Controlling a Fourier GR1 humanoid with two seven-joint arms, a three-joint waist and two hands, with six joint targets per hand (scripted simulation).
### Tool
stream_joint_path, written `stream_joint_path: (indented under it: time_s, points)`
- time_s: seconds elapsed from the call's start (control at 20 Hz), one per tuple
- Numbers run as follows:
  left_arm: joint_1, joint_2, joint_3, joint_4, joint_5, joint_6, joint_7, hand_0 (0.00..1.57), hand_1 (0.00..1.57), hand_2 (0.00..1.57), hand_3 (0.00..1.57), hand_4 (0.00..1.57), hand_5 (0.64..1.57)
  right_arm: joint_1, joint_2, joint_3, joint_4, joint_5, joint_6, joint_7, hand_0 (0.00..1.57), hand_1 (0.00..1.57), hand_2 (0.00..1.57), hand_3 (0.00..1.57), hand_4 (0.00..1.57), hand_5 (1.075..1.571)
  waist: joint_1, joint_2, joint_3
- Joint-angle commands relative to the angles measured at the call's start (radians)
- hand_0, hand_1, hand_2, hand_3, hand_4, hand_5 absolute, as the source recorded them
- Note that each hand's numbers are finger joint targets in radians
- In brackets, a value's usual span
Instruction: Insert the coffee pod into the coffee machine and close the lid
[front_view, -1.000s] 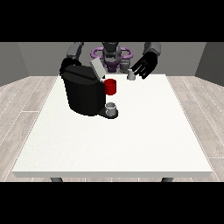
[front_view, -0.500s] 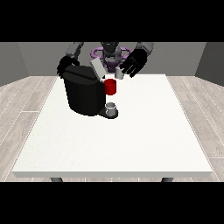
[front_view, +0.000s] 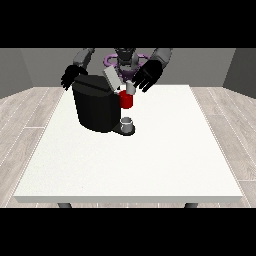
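Note:
A black coffee machine (front_view: 95, 107) stands on the table's far left part, with a red front piece (front_view: 126, 100) and its grey lid (front_view: 111, 78) tilted up. The small grey coffee pod (front_view: 130, 88) hangs just above the red piece, right of the lid. The hand at the view's right (front_view: 148, 75) is to the right of it, holding the pod at its fingers' left side. The hand at the view's left (front_view: 69, 78) hovers by the machine's back left corner, fingers relaxed and holding nothing.
A small grey cup (front_view: 127, 122) sits on the machine's base at the front. The white table (front_view: 150, 160) stretches wide towards the camera and to the right. A purple and grey object (front_view: 114, 60) shows behind the machine by the robot's body.
The hand at the view's right has moved left with the pod, from beside the machine to just above its red front piece. The other hand stays about where it was.

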Motion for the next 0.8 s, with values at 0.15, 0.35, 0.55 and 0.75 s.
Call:
stream_joint_path:
  time_s: [0.15, 0.35, 0.55, 0.75]
  points:
    - [-0.031, -0.026, -0.01, -0.006, -0.015, -0.002, 0.014, 1.33, 1.33, 1.34, 1.23, 0.5, 1.571, -0.021, -0.004, -0.033, 0.03, 0.005, -0.024, -0.038, 0.0, 0.0, 0.0, 0.0, 0.52, 1.571, 0.025, 0.031, 0.0002]
    - [-0.061, -0.025, -0.007, 0.02, -0.021, -0.023, 0.061, 1.26, 1.26, 1.3, 1.21, 0.51, 1.571, -0.034, -0.031, -0.047, -0.006, -0.04, 0.021, 0.044, 0.0, 0.0, 0.0, 0.0, 0.51, 1.571, -0.022, 0.012, 0.0002]
    - [-0.03, -0.057, -0.024, 0.01, -0.028, -0.017, 0.019, 1.18, 1.18, 1.25, 1.18, 0.49, 1.571, -0.047, -0.035, -0.065, 0.014, -0.042, 0.009, 0.053, 0.0, 0.0, 0.0, 0.0, 0.5, 1.571, 0.02, 0.015, 0.0001]
    - [0.015, -0.058, -0.024, 0.014, -0.039, 0.021, -0.031, 1.2, 1.2, 1.27, 1.2, 0.5, 1.571, -0.008, -0.004, -0.033, -0.012, -0.022, -0.005, 0.0, 0.0, 0.0, 0.0, 0.0, 0.5, 1.571, 0.022, 0.02, -0.0003]
